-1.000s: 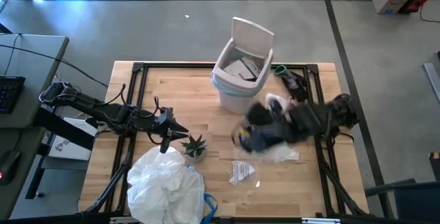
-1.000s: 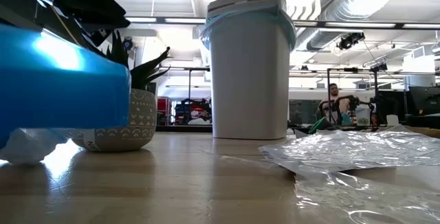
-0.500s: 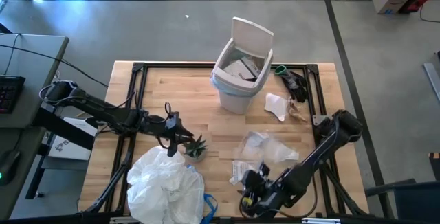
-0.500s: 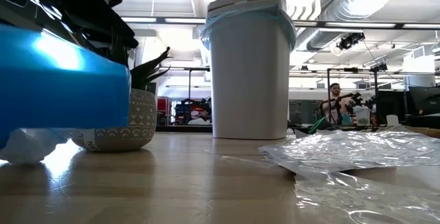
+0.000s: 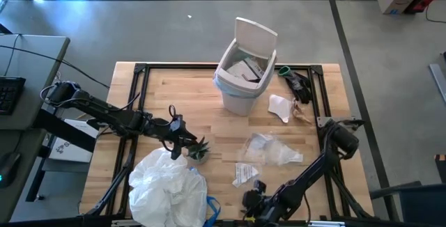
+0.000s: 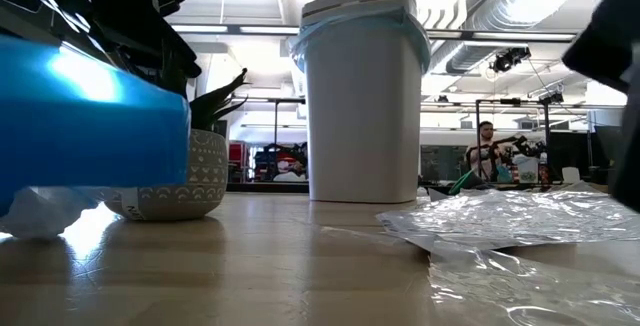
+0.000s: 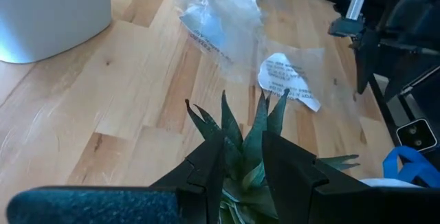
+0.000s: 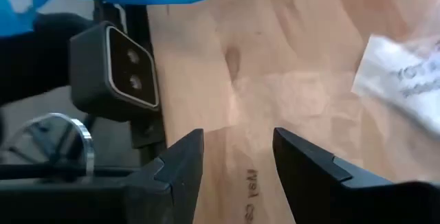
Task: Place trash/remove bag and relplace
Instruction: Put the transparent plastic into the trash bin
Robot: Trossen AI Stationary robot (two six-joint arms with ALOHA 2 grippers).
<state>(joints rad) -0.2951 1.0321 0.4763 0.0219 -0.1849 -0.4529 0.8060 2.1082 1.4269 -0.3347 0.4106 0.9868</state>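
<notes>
Left gripper (image 7: 242,157) sits over the potted plant (image 5: 197,147), fingers narrowly parted around its leaves. Right gripper (image 8: 234,157) spread, empty, low at the worktop's (image 5: 209,108) near edge. Bag (image 5: 217,78) lines the white bin (image 5: 240,70); wrappers (image 5: 272,149) lie mid-worktop.

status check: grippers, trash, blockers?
Left gripper around the plant's leaves. Right gripper open, empty, at the table's near edge. Wrappers not binned. Bin lined.
</notes>
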